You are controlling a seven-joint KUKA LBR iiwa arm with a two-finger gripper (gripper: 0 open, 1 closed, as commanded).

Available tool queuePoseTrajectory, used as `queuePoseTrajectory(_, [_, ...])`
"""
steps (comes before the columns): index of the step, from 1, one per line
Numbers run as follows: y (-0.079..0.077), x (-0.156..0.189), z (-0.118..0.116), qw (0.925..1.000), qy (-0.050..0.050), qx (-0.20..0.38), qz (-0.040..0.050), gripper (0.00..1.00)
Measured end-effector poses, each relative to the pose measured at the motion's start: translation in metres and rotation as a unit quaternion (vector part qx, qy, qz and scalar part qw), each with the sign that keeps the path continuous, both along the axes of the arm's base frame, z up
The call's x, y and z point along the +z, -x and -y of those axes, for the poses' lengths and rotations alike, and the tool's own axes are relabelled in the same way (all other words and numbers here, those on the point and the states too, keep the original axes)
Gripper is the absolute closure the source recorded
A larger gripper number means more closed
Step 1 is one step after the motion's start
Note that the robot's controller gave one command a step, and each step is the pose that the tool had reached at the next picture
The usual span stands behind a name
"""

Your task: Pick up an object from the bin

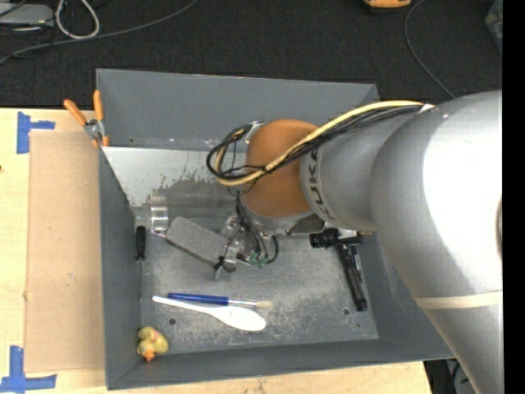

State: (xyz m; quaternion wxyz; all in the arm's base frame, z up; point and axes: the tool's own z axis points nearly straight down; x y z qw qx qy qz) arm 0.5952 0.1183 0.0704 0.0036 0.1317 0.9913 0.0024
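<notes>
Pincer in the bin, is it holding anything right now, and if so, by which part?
Cannot be told. The pincer hangs low at the right end of the grey slab, but whether it grips that end is hidden.

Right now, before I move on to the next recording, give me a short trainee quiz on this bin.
1. True or false: the yellow duck sits in the bin's lower-left corner.
2. Which lies nearest the pincer? A yellow duck, B grey flat block, C black tool.
3. Fill in: the blue paintbrush lies beside a white ____.
Key: 1 true; 2 B; 3 spoon.
</notes>
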Motion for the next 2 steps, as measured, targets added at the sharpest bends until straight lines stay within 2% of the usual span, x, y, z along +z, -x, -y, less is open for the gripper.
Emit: queuePoseTrajectory(2, [0.002,0.054,0.001,1.0,0.0,0.0,-0.0039,1.0])
